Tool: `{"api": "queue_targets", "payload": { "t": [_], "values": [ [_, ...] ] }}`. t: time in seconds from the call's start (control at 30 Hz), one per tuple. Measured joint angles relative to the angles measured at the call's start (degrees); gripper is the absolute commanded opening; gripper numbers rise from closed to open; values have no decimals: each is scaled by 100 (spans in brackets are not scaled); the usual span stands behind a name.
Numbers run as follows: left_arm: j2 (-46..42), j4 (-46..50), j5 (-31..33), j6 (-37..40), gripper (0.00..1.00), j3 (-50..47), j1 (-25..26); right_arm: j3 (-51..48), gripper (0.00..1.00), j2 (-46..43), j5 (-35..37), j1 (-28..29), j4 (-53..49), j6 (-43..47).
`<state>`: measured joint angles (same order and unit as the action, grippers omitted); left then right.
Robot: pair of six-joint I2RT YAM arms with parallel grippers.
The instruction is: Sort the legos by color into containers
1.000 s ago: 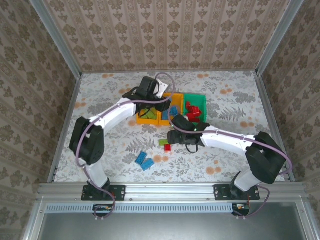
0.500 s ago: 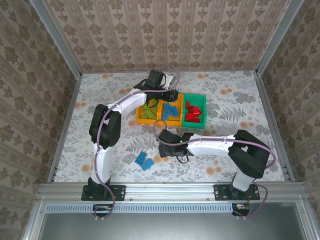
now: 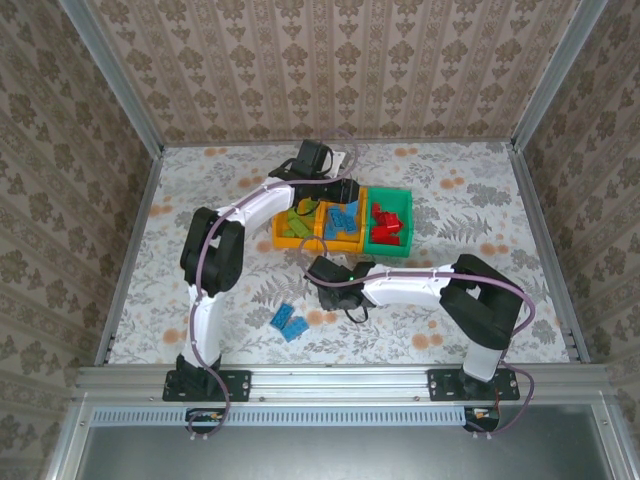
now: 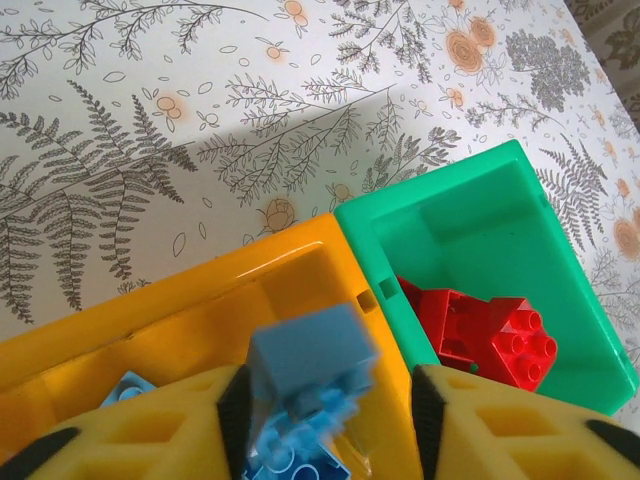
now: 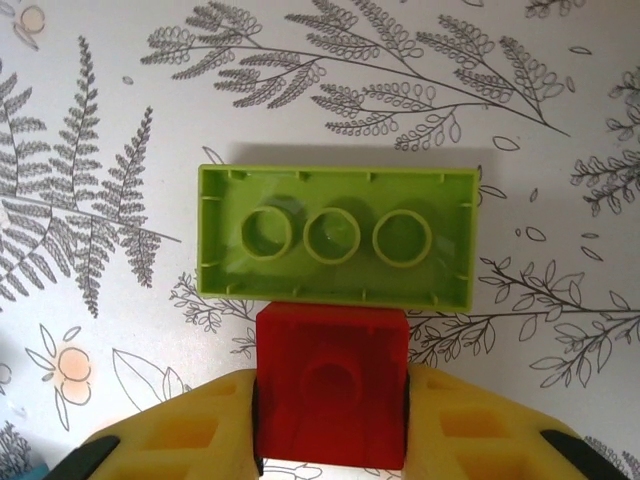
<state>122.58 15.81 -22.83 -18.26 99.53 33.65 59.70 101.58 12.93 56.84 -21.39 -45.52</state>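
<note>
The flower-printed bench (image 3: 480,200) is carrying everything. The left arm (image 3: 250,210) is reaching far over to the bins (image 3: 341,245), while the right arm (image 3: 410,283) is bending in low across the bench just in front of them. The bins are sitting in a joined row: the left orange one is holding lime bricks (image 3: 298,222), the middle one blue, and the green bin (image 4: 470,215) red bricks (image 4: 490,330).

The left gripper (image 4: 327,380) is hovering over the middle orange bin (image 4: 200,310), right beside the wall it shares with the green bin. Its jaws are standing spread, wider than the blue brick (image 4: 310,365) showing blurred between them, with a gap on the brick's right side. More blue pieces (image 4: 125,390) are lying on the bin floor underneath.

The right gripper (image 5: 332,390) is down at the bench, pinching a red brick (image 5: 332,395), with both fingers pressing against its sides. A lime brick (image 5: 335,235) is lying hollow side up on the bench, touching the red brick's far edge.

Two loose blue bricks (image 3: 288,322) are lying together on the bench, left of the right gripper and nearer the arm bases.
</note>
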Motion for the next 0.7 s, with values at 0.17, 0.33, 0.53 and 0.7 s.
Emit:
{"api": "queue_targets", "payload": {
  "t": [0.17, 0.33, 0.53, 0.7],
  "values": [
    [-4, 4, 55, -4, 89, -2, 0, -20, 26, -107, 74, -7, -184, -11],
    [-260, -59, 210, -37, 100, -385, 0, -199, 26, -988, 131, -341, -376, 96],
    [-1419, -221, 492, 9, 100, -1661, 2, -243, 26, -1993, -96, -1703, -232, 514],
    [-2367, -369, 667, 297, 100, -2686, 61, 57, 26, -1687, -361, -2761, -243, 903]
  ]
}}
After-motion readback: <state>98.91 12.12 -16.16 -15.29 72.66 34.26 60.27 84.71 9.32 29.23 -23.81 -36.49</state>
